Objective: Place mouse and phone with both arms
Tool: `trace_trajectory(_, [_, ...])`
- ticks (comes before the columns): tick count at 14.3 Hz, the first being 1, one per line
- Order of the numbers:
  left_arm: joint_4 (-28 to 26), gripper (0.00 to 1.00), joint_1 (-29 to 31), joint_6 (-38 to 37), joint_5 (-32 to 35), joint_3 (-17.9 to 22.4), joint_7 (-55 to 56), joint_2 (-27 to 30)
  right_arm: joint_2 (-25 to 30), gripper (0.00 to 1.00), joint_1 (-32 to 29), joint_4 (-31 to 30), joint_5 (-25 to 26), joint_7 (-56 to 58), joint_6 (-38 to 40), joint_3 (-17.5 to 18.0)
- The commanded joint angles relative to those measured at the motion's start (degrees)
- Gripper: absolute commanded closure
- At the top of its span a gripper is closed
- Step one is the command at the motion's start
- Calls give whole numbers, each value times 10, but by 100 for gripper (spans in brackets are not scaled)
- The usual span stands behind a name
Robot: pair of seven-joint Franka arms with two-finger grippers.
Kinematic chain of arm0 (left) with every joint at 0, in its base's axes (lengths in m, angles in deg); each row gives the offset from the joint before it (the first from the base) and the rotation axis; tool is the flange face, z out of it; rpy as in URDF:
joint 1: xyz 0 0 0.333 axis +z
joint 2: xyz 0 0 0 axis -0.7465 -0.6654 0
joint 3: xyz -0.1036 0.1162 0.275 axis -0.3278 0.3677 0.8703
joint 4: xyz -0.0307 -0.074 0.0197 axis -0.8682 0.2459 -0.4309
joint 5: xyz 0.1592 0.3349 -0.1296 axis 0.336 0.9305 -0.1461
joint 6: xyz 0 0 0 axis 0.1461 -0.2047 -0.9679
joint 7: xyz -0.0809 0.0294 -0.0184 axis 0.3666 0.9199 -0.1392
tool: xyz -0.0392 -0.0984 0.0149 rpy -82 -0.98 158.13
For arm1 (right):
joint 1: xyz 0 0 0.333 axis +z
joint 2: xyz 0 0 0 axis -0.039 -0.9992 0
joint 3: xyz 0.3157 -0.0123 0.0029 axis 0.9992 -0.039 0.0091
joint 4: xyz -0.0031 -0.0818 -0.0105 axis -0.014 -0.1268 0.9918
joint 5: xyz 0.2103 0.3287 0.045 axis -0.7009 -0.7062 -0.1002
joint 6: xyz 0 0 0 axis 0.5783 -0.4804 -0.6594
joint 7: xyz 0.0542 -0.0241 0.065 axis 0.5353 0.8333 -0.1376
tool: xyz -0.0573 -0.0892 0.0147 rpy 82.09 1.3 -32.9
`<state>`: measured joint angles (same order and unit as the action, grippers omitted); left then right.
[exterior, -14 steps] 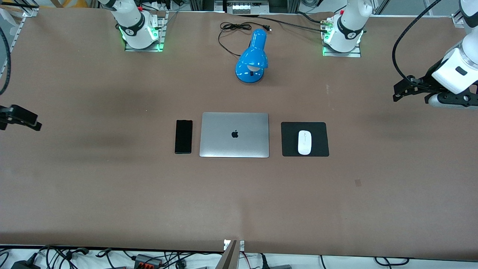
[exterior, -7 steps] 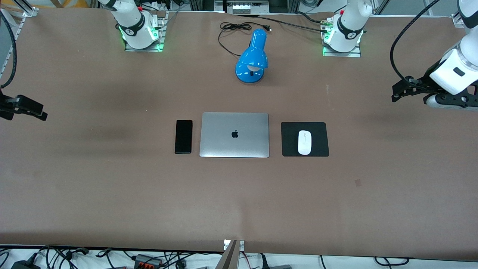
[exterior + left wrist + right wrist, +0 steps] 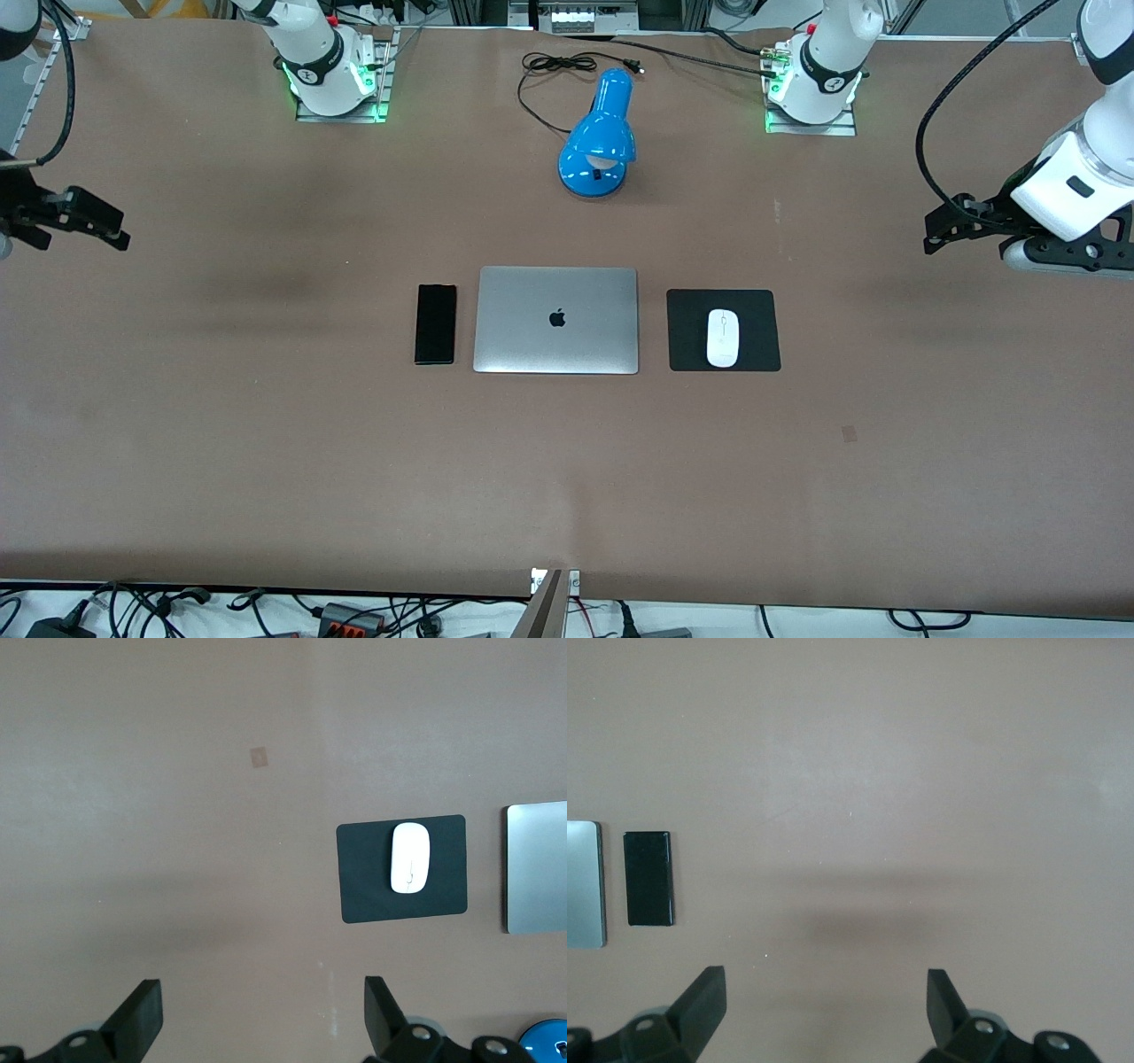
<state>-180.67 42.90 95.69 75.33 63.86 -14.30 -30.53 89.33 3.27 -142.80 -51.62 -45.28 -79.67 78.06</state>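
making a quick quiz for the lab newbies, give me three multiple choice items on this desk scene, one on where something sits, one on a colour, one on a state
1. Where does the mouse lie?
A. on the laptop
B. on the black mouse pad
C. on the bare table beside the phone

2. What colour is the desk lamp?
A. red
B. white
C. blue

3. How is the laptop?
A. lid closed, lying flat
B. lid open, screen lit
C. standing on its edge

Answers:
1. B, the white mouse rests inside the pad's dark square, toward the left arm's end of the table.
2. C, its shade and base are bright blue.
3. A, the silver lid with its logo faces up, with the phone flat beside it.

Both the left gripper and the right gripper hang open over bare table, holding nothing.
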Motion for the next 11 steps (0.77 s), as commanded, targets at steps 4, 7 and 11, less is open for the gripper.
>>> trace_trajectory(4, [24, 0, -2, -11, -4, -2, -12, -10, 17, 0, 4, -23, 7, 3, -7, 1])
trace_trajectory(7, [26, 0, -2, -18, -4, -3, -12, -7, 12, 0, 2, -14, -4, 14, -5, 1])
trace_trajectory(11, [34, 0, -2, -23, -4, -3, -12, -11, 12, 0, 1, -13, -5, 8, -6, 1])
